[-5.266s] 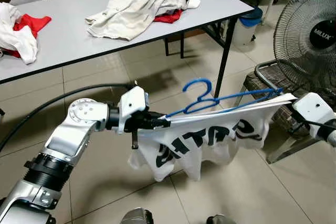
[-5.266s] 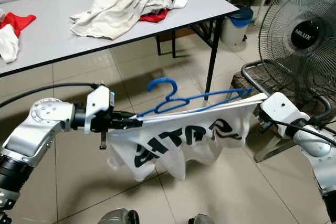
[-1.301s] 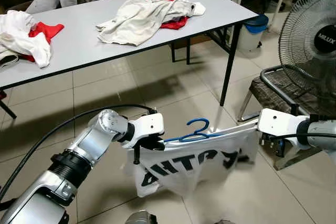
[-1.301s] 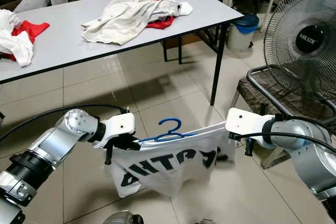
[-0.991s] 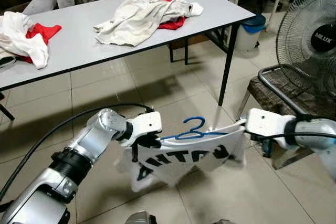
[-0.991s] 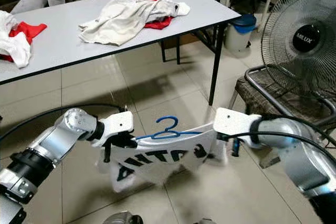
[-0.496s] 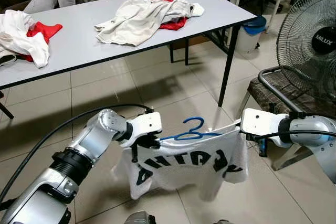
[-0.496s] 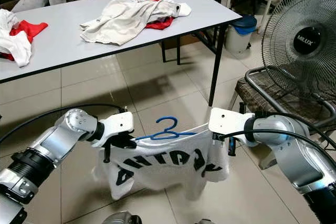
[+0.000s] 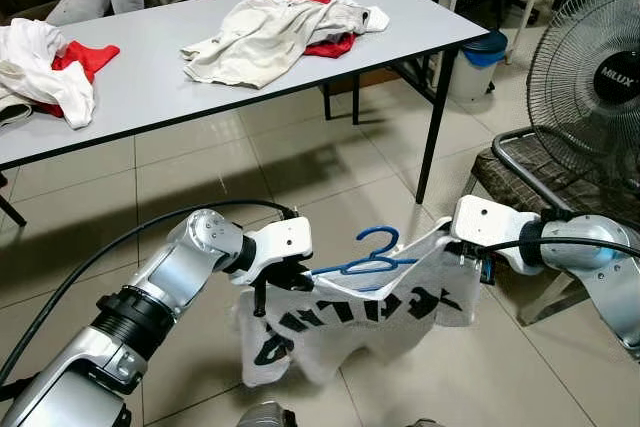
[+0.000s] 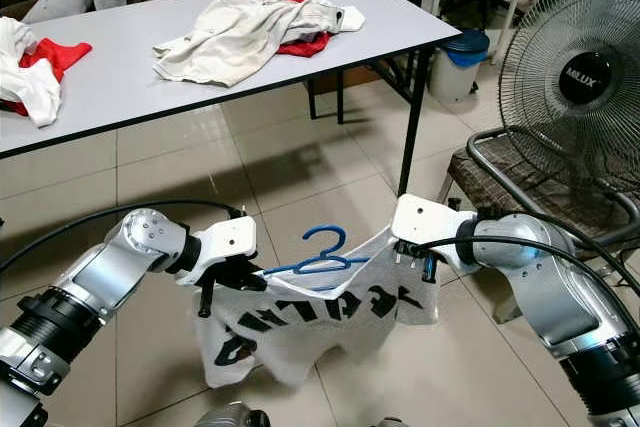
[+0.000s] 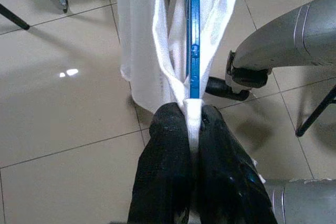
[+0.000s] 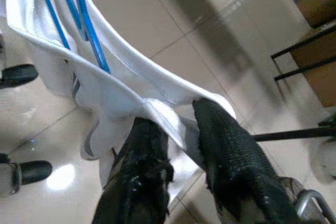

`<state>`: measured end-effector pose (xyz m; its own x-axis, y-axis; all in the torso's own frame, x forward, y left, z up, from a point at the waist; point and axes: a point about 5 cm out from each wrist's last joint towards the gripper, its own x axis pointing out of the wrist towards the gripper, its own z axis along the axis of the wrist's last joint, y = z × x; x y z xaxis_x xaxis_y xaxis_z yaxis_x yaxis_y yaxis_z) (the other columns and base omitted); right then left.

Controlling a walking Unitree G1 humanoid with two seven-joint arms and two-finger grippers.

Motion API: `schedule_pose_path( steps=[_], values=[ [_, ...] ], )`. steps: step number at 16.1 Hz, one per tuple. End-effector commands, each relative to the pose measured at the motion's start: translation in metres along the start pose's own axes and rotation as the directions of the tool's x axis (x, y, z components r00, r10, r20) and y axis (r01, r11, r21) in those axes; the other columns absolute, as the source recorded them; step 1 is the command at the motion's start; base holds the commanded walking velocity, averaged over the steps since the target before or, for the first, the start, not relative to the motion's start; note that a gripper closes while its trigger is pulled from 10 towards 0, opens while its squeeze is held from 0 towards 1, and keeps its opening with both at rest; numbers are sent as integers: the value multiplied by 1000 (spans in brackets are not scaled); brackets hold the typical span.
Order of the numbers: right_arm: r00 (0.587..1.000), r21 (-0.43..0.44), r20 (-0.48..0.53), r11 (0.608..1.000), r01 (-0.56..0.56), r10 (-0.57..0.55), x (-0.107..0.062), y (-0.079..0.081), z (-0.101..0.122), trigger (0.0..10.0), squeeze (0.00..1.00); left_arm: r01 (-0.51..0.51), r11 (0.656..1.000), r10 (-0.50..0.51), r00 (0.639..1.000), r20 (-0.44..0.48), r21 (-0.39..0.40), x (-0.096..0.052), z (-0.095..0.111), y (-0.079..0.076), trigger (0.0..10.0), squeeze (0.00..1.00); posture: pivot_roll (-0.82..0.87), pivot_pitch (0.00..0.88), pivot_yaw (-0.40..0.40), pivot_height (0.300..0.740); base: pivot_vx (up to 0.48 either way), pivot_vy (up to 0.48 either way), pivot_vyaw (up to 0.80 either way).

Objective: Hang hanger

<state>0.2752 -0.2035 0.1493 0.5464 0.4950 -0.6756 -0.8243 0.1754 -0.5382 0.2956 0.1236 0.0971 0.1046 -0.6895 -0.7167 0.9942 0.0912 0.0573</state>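
Observation:
A blue hanger [image 9: 366,259] lies level inside a white shirt [image 9: 345,319] with black lettering, held low over the tiled floor. My left gripper [image 9: 302,272] is shut on one shoulder end, clamping the shirt's fabric [image 11: 142,40] over the blue hanger [image 11: 193,30] end, as the left wrist view shows at the gripper [image 11: 193,121]. My right gripper [image 9: 457,247] is at the other end. In the right wrist view its fingers [image 12: 226,135] stand apart in the shirt's loose white fabric [image 12: 157,111], with the hanger's blue wires [image 12: 84,19] running away beyond it. The hook points up and the shirt sags between the arms.
A grey table [image 9: 150,87] with a pile of white and red clothes [image 9: 275,22] stands ahead. A standing fan [image 9: 598,72] and a metal-framed chair [image 9: 520,162] are at the right, with a blue-lidded bin [image 9: 480,52] behind the table leg [image 9: 432,127].
My right gripper has moved in toward the left one, so the shirt has gone slack and bunches between them. The left arm has moved lower and turned.

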Motion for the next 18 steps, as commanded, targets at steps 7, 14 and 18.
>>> schedule_pose_path(
  steps=[7,14,18],
  values=[
    [981,27,82,983,-180,178,-17,9,13,10000,1000,3,1000,-3,1000,4,6,-5,2,2,0,0,-19,0,88,740,0,0,0],
    [969,-18,99,974,-227,228,-22,2,21,10000,1000,25,1000,-25,1000,-4,16,-4,4,0,0,0,-10,0,77,740,0,0,0],
    [970,34,191,986,-161,151,-32,-10,28,10000,1000,20,1000,-20,999,26,-3,-6,4,0,0,0,-10,0,74,740,0,0,0]
  ],
)
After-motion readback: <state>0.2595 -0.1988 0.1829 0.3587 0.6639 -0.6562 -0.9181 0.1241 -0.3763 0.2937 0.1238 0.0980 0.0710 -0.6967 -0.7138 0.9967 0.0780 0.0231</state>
